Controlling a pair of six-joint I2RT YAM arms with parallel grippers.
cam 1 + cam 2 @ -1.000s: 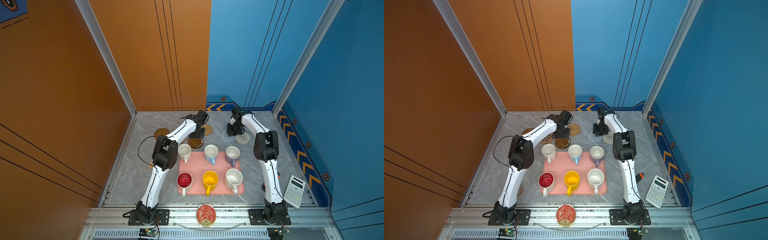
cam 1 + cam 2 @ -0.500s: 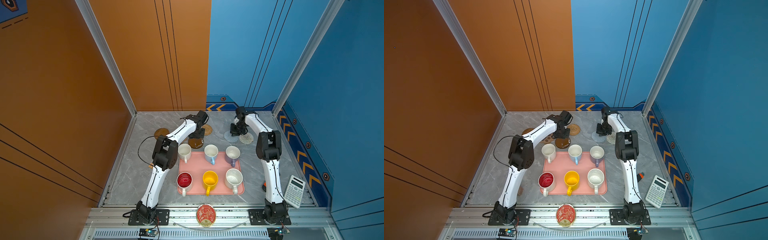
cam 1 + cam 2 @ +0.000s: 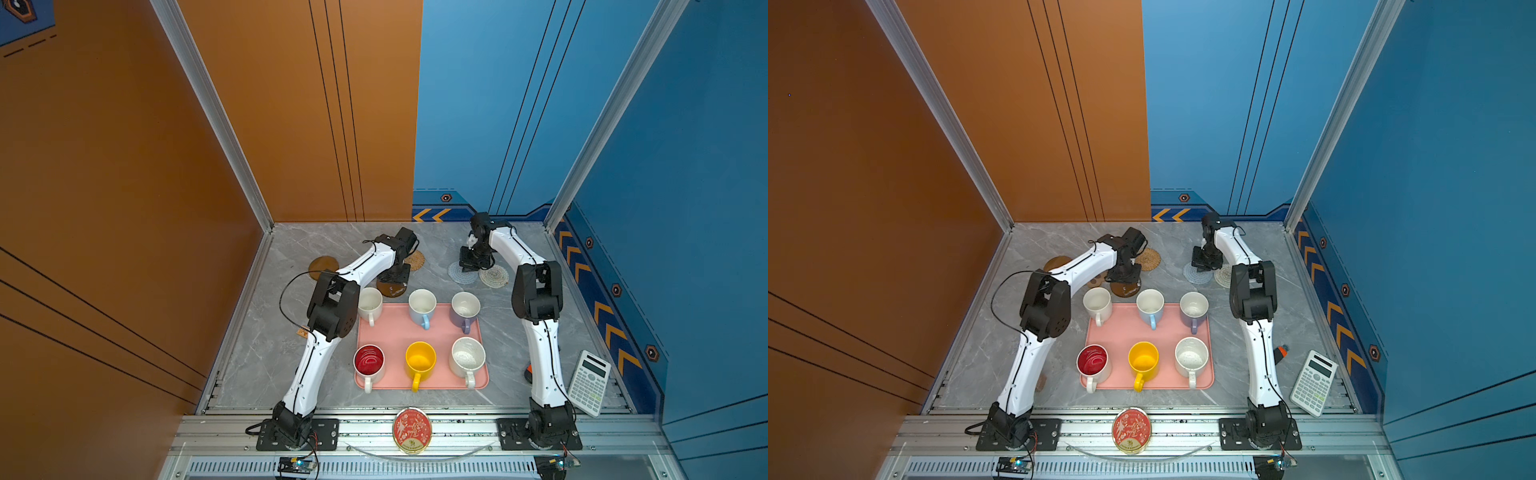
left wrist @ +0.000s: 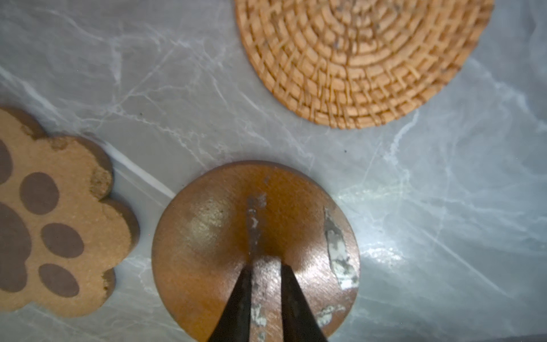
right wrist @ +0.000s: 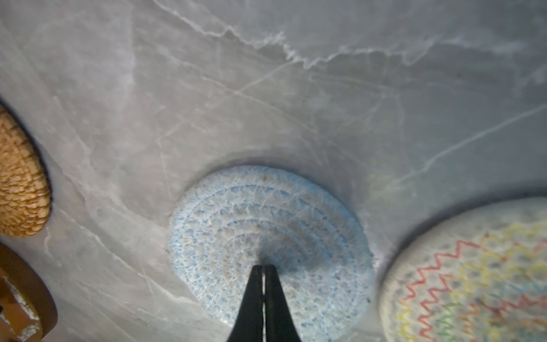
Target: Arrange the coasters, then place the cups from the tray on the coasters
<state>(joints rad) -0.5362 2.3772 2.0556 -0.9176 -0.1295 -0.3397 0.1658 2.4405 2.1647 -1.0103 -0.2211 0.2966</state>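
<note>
While coaster arranging appears in hand, the left gripper (image 4: 265,262), jaws narrowly parted, rests on a brown disc (image 4: 254,225); the right gripper (image 5: 262,268), closed, presses the blue-grey round (image 5: 236,225), cream round (image 3: 493,275) at its 3 o'clock. Six cups (image 3: 420,361) stand on the tray (image 3: 395,332) at 6 o'clock. Next, likely: lift both straight up, avoiding drag.

Tray (image 3: 395,332) showing salmon pink; bench (image 4: 177,88) showing grey marble veining; paw coaster (image 4: 59,231) showing tan with brown pads; rattan coaster (image 4: 364,53) showing golden woven rings; blue crocheted coaster (image 5: 266,225) looking pale, speckled; cream crocheted coaster (image 5: 473,281) carrying rainbow zigzags.
</note>
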